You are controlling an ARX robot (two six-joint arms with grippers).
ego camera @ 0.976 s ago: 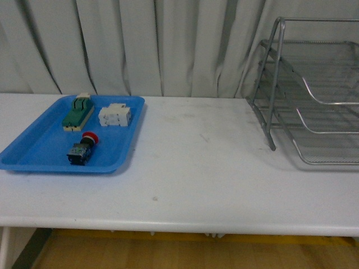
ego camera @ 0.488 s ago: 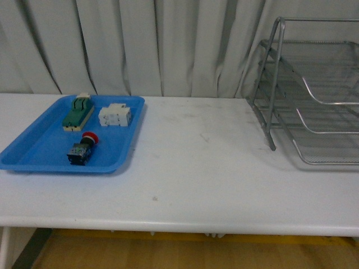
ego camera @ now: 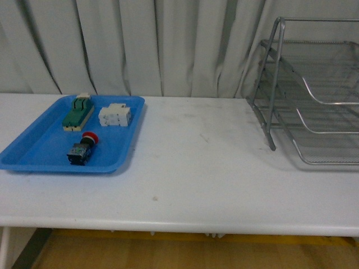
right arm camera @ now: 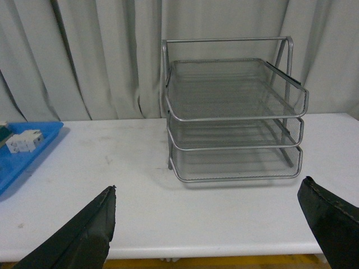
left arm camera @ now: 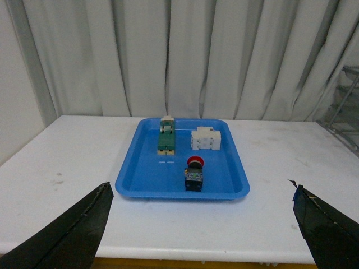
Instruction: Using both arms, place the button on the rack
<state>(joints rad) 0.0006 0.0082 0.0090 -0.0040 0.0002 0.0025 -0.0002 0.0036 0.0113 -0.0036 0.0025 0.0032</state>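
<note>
The button (ego camera: 82, 148) with its red cap lies on its side in the blue tray (ego camera: 33, 151) at the table's left; the left wrist view shows the button (left arm camera: 193, 173) too. At the far right stands the silver three-tier wire rack (ego camera: 314, 95), which the right wrist view shows head-on as the rack (right arm camera: 235, 117). My left gripper (left arm camera: 201, 216) is open, well short of the tray, with nothing between its black fingers (left arm camera: 78, 230). Facing the rack from a distance, my right gripper (right arm camera: 207, 216) is open and empty. Neither arm shows in the front view.
A green switch block (ego camera: 78, 112) and a white blocky component (ego camera: 115, 115) sit at the back of the blue tray. Grey curtains hang behind the white table (ego camera: 196, 168). The table's front edge runs close below both grippers.
</note>
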